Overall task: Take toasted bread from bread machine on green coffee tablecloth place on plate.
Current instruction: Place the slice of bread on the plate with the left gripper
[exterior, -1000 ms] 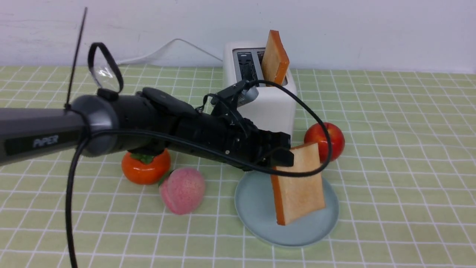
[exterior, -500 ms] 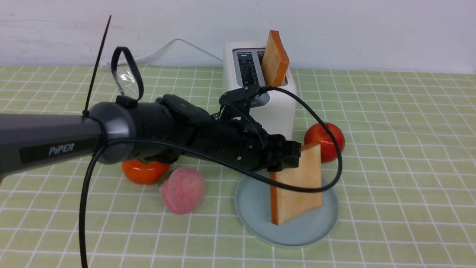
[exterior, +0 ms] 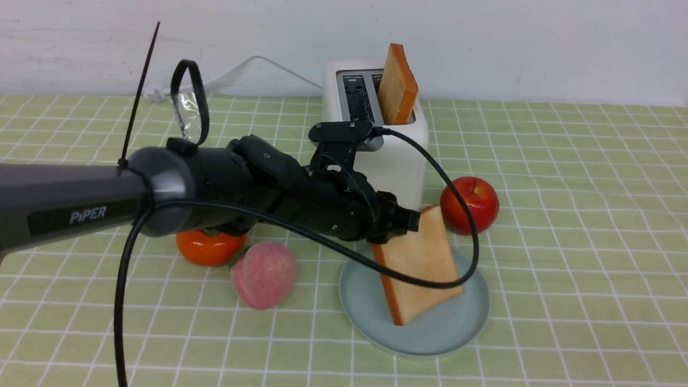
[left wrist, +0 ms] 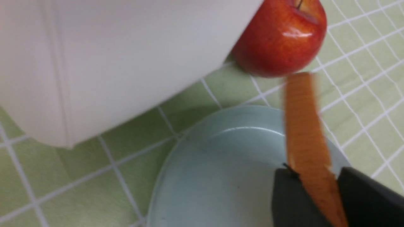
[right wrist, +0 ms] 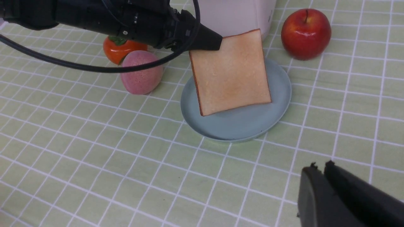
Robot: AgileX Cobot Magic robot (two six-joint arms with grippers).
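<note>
The left gripper clamps the toasted bread tilted over the plate, lower centre; released so, it may topple off (right gripper closed, empty).

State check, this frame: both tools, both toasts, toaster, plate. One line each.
left tool: shut on held toast, at its upper corner.
right tool: shut, empty.
held toast: tilted over the plate, not flat; contact unclear.
second toast: standing in the bread machine, right slot, sticking out.
bread machine: left slot empty.
plate: no slice lying flat on it yet.
</note>
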